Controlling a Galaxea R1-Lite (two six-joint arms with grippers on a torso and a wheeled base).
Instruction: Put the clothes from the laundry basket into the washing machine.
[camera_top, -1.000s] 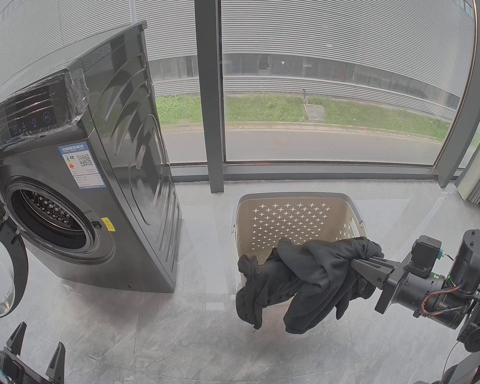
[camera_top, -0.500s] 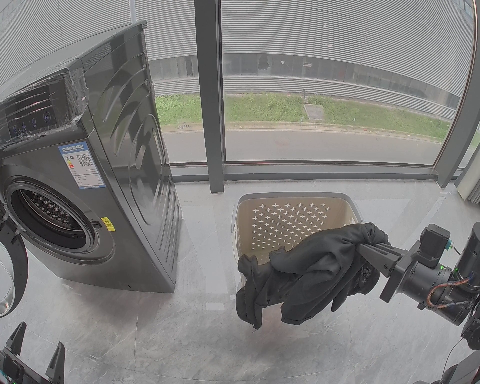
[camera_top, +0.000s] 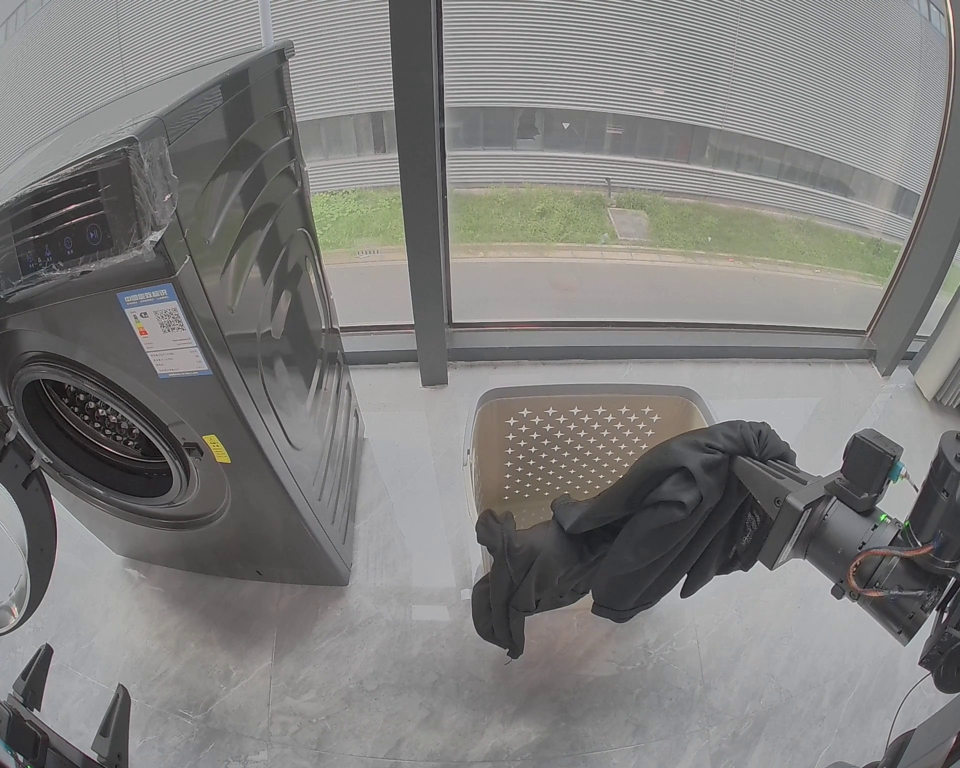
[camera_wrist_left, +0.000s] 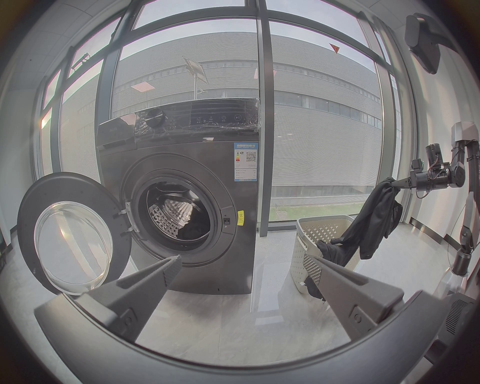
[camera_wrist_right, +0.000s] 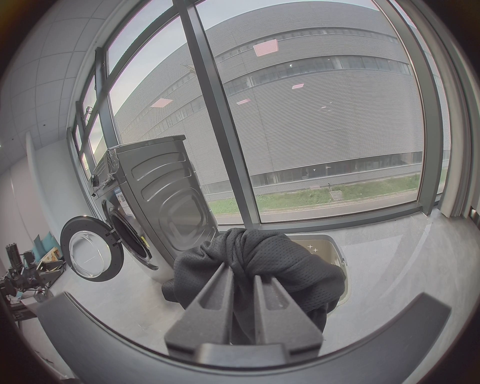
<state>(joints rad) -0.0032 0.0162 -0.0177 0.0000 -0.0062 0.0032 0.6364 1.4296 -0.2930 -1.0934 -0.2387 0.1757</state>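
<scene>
At the near left corner of the floor, the left gripper (camera_top: 80, 672) hangs low with its two fingers spread wide and nothing between them, well apart from the clothing. Beyond it, along the floor's left edge, stands the grey washing machine (camera_top: 230, 300). Its round door (camera_top: 25, 540) is swung fully open to the left and the drum (camera_top: 100, 430) is exposed. In the left wrist view something dark lies low in the drum (camera_wrist_left: 175, 220), but it cannot be told what it is. A window post (camera_top: 420, 190) rises from the far edge of the floor. To its right, close to that far edge, sits the cream laundry basket (camera_top: 590, 435) with star-shaped holes in its walls. A dark garment (camera_top: 640, 520) stretches across the basket's near side. Its lower end droops over the near rim at the basket's near left corner and hangs outside toward the floor. The rest climbs to the right, bunched and lifted above the basket's right rim. There the right gripper (camera_top: 745, 475) holds it, above the floor's right side. The right wrist view shows the two fingers (camera_wrist_right: 215, 300) of this gripper (camera_wrist_right: 242, 274) pinched together on a fold of mesh fabric, with the bundle swelling just past the fingertips.
</scene>
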